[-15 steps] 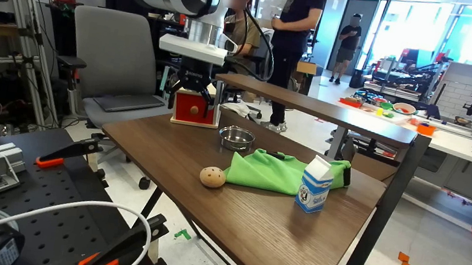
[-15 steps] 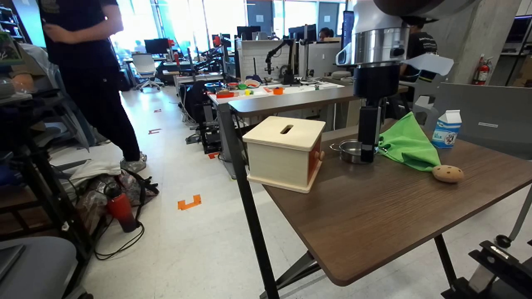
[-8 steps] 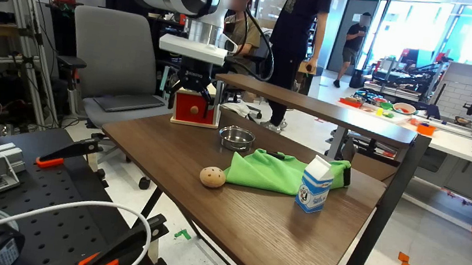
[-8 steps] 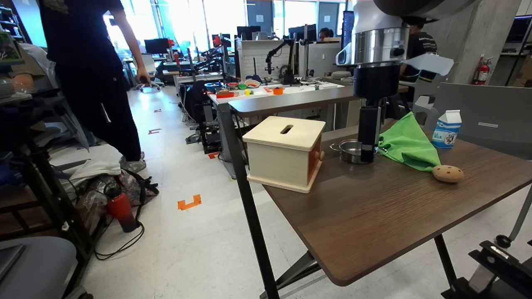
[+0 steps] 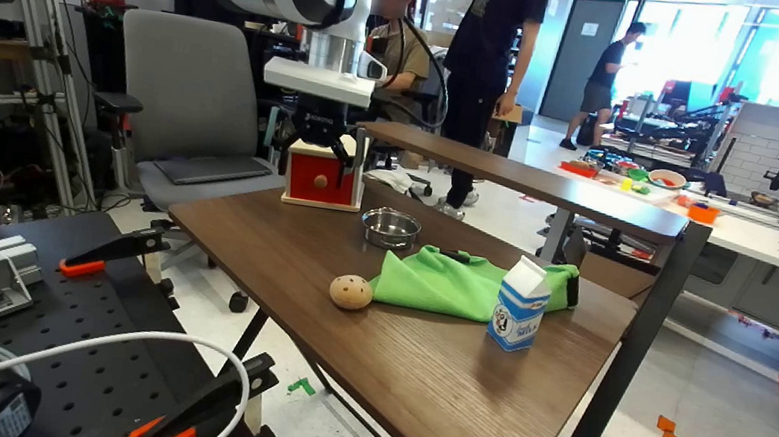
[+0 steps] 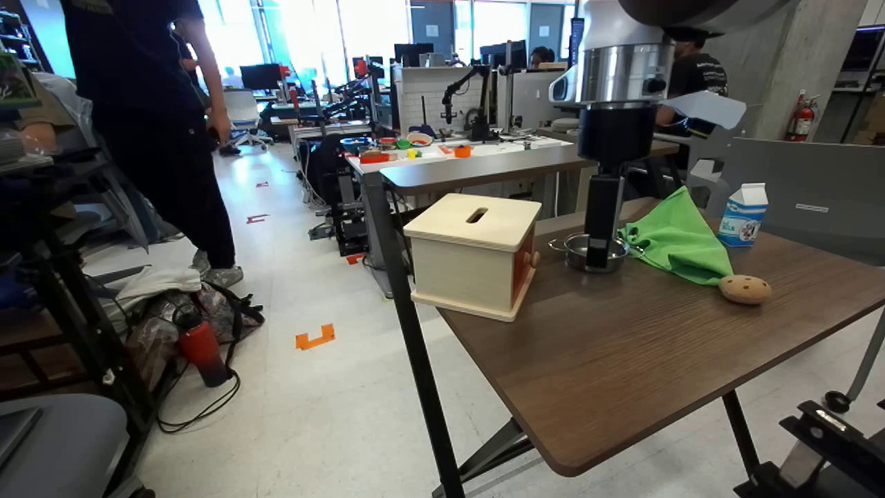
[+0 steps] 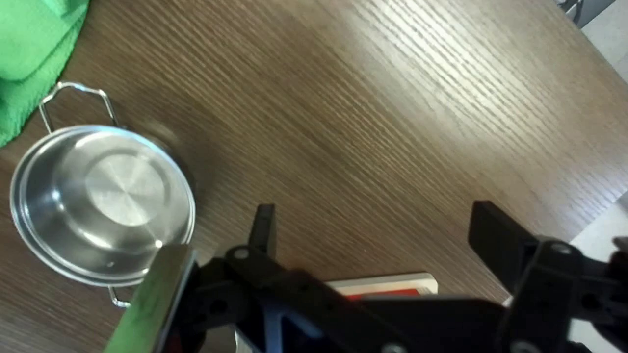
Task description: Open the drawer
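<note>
The gripper [image 7: 373,220] hangs, jaws spread, in front of the closed drawer [image 6: 470,265]; a pot [image 7: 103,203] stands near the drawer.

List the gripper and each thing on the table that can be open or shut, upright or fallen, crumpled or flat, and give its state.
Drawer: shut
Gripper: open, holding nothing
Pot: upright, uncovered
Cloth: crumpled
Milk carton: upright, top shut
</note>
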`<act>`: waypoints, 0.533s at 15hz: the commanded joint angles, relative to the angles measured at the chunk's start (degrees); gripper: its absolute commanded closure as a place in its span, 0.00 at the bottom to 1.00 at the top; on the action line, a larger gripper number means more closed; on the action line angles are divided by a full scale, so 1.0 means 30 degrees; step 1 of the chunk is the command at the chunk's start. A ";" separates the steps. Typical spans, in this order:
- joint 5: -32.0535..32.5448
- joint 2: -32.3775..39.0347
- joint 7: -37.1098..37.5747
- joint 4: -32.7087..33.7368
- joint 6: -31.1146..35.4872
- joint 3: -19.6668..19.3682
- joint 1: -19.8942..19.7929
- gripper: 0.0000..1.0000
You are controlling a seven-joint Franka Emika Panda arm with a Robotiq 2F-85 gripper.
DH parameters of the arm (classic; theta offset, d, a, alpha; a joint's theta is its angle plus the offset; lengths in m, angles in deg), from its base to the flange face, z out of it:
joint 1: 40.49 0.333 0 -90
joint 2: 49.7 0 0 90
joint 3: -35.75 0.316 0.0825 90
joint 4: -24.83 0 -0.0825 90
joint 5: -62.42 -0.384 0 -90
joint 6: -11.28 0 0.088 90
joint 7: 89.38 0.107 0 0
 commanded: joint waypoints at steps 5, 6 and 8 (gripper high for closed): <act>0.2102 -0.0729 -0.4315 -0.1571 0.3799 0.0847 -0.0249 0.00; 0.2422 -0.0798 -0.4732 -0.1854 0.4120 0.0757 -0.0232 0.00; 0.2774 -0.0930 -0.5229 -0.2442 0.4822 0.0598 -0.0293 0.00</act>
